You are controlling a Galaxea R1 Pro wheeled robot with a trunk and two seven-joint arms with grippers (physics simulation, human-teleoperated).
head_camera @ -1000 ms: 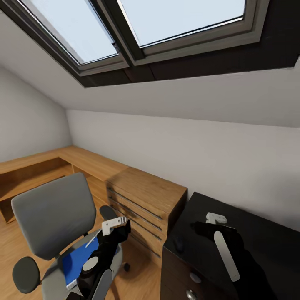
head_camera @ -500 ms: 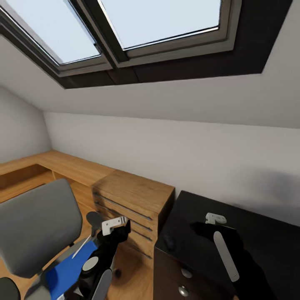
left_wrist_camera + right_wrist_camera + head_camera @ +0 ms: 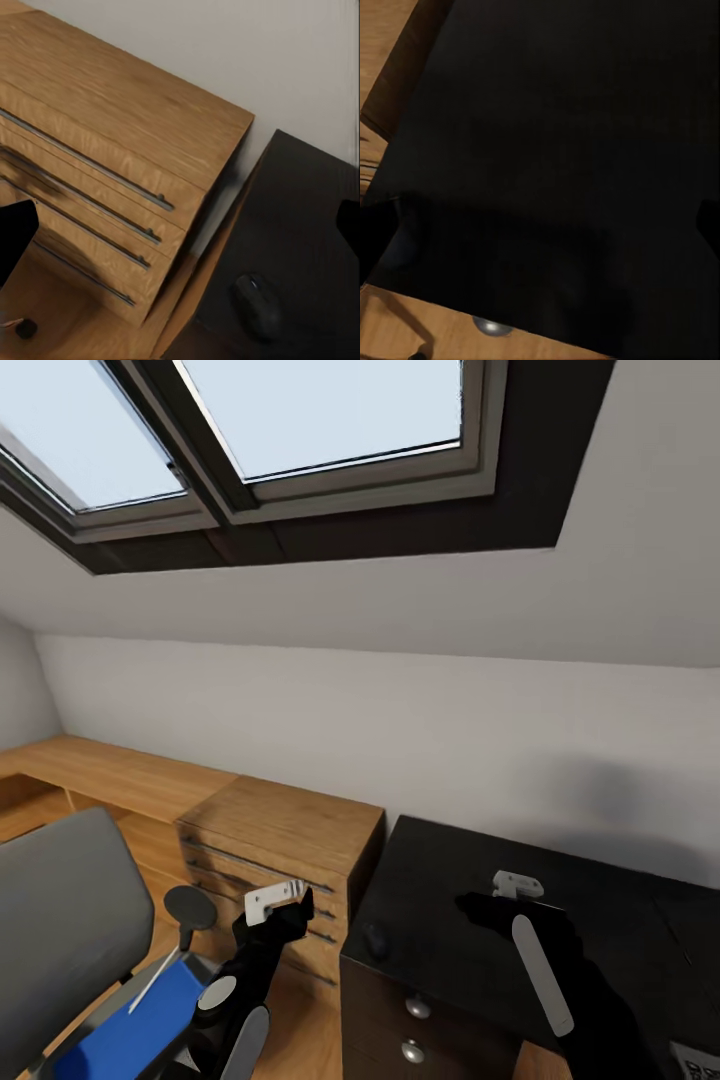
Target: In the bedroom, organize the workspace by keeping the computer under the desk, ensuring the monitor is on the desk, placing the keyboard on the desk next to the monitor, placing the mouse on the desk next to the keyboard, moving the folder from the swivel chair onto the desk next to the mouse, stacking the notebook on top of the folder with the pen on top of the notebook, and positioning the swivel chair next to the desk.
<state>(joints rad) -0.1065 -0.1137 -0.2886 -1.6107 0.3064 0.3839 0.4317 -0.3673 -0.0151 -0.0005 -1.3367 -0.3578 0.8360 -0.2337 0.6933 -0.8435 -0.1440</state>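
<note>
While the left gripper (image 3: 283,898) hangs empty above the floor between chair and cabinet, its fingers stand apart. Right gripper (image 3: 512,888): over the desk (image 3: 600,920), likewise spread, nothing held. Mouse (image 3: 257,305): dark, near the desk's left near corner, clearest in the left wrist view. Light wood cabinet (image 3: 280,830): left of the desk, just beside it. Swivel chair (image 3: 60,930): far left, blue folder (image 3: 130,1030) on its seat, a thin white pen (image 3: 152,980) lying across it. Silver drawer knob (image 3: 489,327): under the desk's edge.

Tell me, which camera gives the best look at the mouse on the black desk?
The left wrist view: the mouse appears large and unobstructed near the desk edge. In the head view the mouse is a small dark blob. In the right wrist view I cannot make it out.
</note>
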